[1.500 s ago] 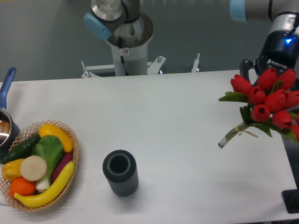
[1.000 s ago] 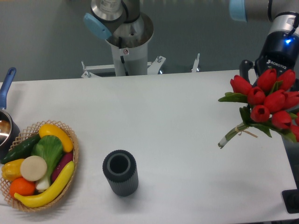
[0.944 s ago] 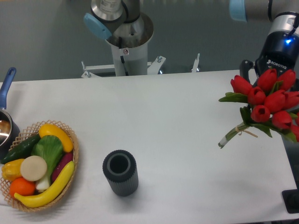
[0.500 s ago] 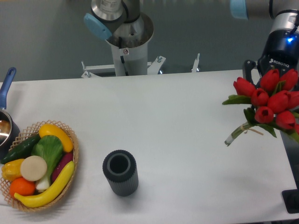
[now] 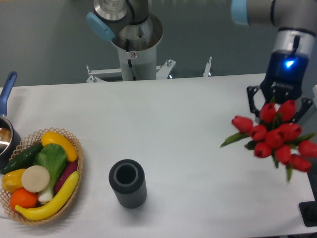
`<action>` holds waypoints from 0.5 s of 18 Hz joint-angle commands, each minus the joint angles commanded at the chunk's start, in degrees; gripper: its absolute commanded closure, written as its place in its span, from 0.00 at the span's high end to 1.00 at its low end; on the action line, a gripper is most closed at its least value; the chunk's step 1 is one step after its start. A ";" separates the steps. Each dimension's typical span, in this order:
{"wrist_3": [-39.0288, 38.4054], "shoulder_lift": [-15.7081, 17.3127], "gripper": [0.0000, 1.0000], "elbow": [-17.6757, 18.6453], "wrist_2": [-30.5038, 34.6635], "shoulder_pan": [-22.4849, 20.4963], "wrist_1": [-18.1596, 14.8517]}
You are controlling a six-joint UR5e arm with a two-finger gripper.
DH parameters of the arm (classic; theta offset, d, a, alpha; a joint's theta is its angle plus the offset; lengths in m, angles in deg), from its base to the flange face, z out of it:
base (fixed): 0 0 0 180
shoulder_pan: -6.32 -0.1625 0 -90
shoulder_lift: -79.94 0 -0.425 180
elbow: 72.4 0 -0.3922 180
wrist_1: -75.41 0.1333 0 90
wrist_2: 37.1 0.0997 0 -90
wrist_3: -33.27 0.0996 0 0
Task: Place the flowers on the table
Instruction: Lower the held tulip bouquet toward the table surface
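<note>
The gripper (image 5: pixel 277 106) hangs over the right edge of the table (image 5: pixel 188 124), its two dark fingers (image 5: pixel 252 99) spread either side of the flowers (image 5: pixel 272 136). The red heads hide the fingertips, but the gripper holds the bunch in the air. The bunch hangs at the right edge. A dark ribbed cylinder (image 5: pixel 128 183) stands near the front edge, and a basket (image 5: pixel 74 148) of vegetables sits at the front-left corner.
</note>
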 joint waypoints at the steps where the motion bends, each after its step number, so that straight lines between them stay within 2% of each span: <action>1: 0.80 -0.36 0.42 0.09 1.78 0.97 -0.09; 9: 4.49 -4.31 0.39 1.58 12.77 5.46 -0.70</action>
